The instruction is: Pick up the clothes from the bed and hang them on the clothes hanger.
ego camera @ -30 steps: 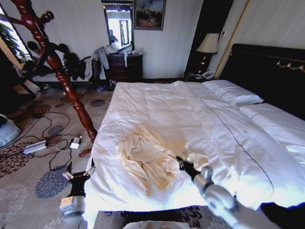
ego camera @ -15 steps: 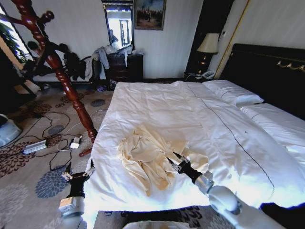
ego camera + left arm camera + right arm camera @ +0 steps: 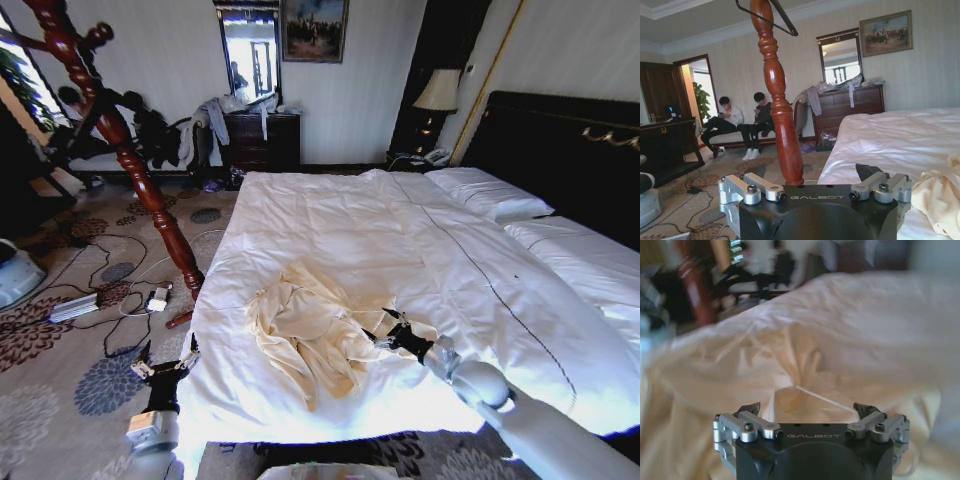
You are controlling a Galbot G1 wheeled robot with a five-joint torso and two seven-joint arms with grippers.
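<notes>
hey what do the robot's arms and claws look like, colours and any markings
The right arm is smooth pale grey-white with a silver wrist joint, ending in a black right claw. The left claw is also black with silvery metal parts, on a light grey wrist. Up close, each claw has a black housing lettered GALBOT, silver bolted finger links and dark fingertips.

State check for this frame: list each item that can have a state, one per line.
clothes: crumpled in a heap on the bed, not lifted.
bed: made, white duvet spread flat.
clothes hanger: hanging empty high on the coat stand.
right hand: open, at the heap's edge.
left hand: open, low beside the bed.
</notes>
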